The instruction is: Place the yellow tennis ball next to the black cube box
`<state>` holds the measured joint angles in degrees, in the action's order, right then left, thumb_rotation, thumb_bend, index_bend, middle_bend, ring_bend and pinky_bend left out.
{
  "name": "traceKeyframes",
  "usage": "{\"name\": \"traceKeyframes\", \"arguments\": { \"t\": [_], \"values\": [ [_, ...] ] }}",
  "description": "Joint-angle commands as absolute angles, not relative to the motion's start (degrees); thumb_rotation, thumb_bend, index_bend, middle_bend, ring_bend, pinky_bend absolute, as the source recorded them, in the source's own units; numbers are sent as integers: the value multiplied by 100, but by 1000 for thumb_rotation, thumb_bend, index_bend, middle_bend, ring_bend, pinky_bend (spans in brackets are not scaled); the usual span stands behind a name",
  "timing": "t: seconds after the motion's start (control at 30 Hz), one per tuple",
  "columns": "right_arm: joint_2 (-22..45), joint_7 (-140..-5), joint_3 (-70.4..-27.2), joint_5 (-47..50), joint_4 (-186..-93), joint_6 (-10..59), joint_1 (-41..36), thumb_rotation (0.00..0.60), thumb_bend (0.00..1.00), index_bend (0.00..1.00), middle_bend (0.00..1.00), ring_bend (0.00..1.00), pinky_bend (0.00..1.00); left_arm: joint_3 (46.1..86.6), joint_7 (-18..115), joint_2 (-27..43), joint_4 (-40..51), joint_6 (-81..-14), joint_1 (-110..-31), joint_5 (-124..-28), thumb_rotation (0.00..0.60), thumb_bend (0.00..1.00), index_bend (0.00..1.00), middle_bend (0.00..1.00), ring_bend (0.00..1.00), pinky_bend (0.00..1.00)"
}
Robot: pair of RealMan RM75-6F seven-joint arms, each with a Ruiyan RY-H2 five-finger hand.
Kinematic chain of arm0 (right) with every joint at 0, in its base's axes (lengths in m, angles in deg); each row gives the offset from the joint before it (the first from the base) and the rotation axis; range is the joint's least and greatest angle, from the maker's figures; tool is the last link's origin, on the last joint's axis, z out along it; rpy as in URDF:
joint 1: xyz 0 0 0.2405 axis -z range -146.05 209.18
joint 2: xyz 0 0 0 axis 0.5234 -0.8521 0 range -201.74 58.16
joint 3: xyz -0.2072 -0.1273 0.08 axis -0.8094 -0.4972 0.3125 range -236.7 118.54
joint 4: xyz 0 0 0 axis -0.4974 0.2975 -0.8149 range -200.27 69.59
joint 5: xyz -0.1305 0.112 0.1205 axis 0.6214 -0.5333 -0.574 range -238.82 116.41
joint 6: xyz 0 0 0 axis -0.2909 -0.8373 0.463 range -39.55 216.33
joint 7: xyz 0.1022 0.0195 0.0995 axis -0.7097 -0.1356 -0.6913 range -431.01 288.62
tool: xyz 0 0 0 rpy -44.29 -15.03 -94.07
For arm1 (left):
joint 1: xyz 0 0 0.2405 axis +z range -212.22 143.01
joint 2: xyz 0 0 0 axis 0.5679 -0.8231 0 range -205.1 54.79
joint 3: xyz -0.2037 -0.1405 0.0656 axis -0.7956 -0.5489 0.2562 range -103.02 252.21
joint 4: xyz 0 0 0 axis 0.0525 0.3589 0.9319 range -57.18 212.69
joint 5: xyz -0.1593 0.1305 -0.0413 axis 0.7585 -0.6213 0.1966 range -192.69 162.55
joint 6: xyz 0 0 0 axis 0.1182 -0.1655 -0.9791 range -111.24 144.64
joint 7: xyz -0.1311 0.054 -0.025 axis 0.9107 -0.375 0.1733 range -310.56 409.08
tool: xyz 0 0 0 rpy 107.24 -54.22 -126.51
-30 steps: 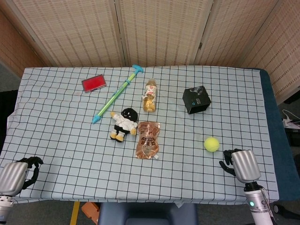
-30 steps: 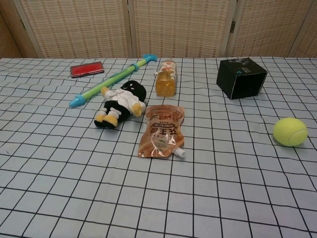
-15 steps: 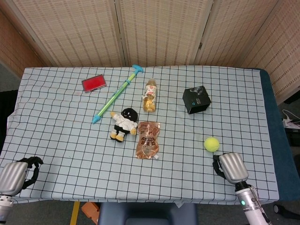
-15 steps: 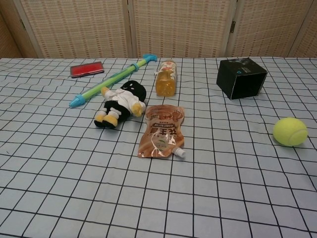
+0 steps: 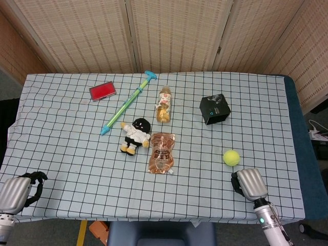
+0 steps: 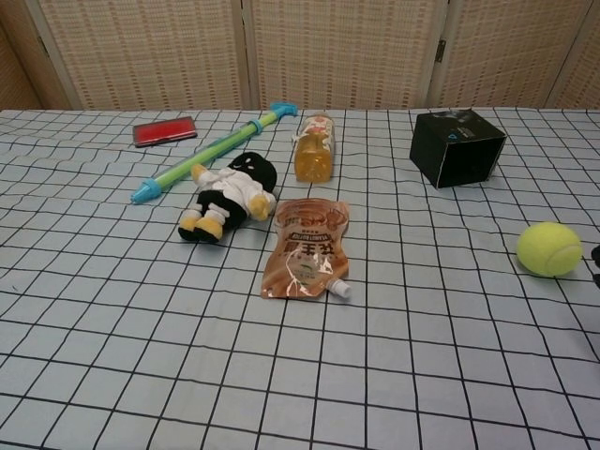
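The yellow tennis ball (image 5: 231,157) (image 6: 549,248) lies on the checked cloth at the near right. The black cube box (image 5: 214,109) (image 6: 457,147) stands further back, about two ball-widths to the ball's left and well apart from it. My right hand (image 5: 249,183) hovers just in front of the ball, silver back up, with dark fingers pointing toward the ball and holding nothing. In the chest view only a dark fingertip (image 6: 596,253) shows at the right edge, beside the ball. My left hand (image 5: 18,190) rests at the near left corner, empty.
Mid-table lie a plush doll (image 5: 135,134), an orange drink pouch (image 5: 162,152), a small bottle (image 5: 164,104) and a green-blue water squirter (image 5: 127,102). A red case (image 5: 102,90) sits at the back left. The table's right edge (image 5: 297,154) runs well away from the ball.
My right hand has moved left and down, ending just in front of the ball; a fingertip now shows at the chest view's right edge. Ball and left hand are unmoved.
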<state>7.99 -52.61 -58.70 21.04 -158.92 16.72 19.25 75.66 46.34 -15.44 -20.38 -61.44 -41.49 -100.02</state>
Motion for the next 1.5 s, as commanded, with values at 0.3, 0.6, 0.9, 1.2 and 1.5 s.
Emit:
{"name": "traceKeyframes", "arguments": {
  "t": [0.3, 0.6, 0.9, 1.2, 1.5],
  "values": [
    [1067, -5430, -5839, 1873, -15517, 1919, 1837, 600, 772, 873, 803, 727, 906, 7574, 4646, -1553, -2043, -6126, -4154, -10005, 600, 582, 438, 478, 471, 594],
    [1149, -5461, -5834, 1730, -15365, 2002, 1826, 600, 772, 873, 803, 727, 906, 7581, 4639, -1554, -2050, -6117, -4156, -10010, 600, 581, 438, 479, 472, 595],
    [1325, -5576, -5721, 1572, -15044, 2088, 1756, 600, 772, 872, 803, 727, 906, 7586, 4624, -1554, -2058, -6115, -4156, -10012, 600, 582, 439, 480, 486, 594],
    [1512, -5829, -5590, 1463, -14656, 2231, 1631, 600, 773, 872, 804, 727, 906, 7582, 4617, -1548, -2050, -6118, -4156, -10005, 600, 581, 439, 487, 489, 595],
    [1629, -6068, -5546, 1478, -14407, 2286, 1554, 600, 772, 873, 804, 727, 906, 7588, 4603, -1547, -2056, -6114, -4155, -10009, 600, 583, 439, 487, 489, 595]
  ]
}}
